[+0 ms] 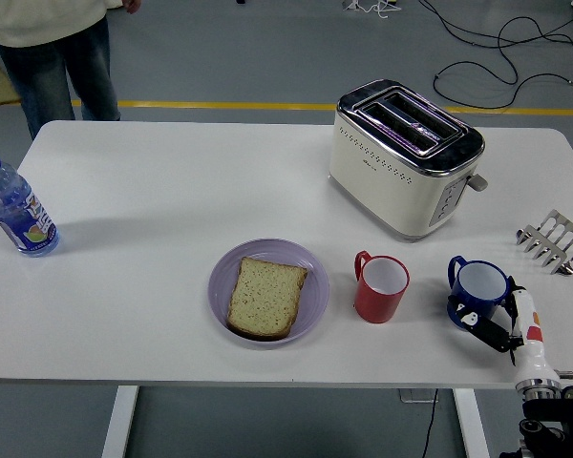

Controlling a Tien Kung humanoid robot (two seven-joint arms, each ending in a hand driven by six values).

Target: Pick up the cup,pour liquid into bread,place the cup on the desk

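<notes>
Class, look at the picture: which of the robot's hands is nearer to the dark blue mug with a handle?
The right. The right hand is at the dark blue mug's near right side, its fingers against the wall. The left hand is not in view.

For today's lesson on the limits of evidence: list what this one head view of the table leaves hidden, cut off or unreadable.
- Blue cup, head view: its lower right side is covered by the right robot hand.
- Red cup, head view: any liquid inside cannot be made out against the white interior.
- Person, head view: cut off by the top edge.
- Bottle, head view: label print too small.
- Toaster, head view: slot depths are in shadow.
</notes>
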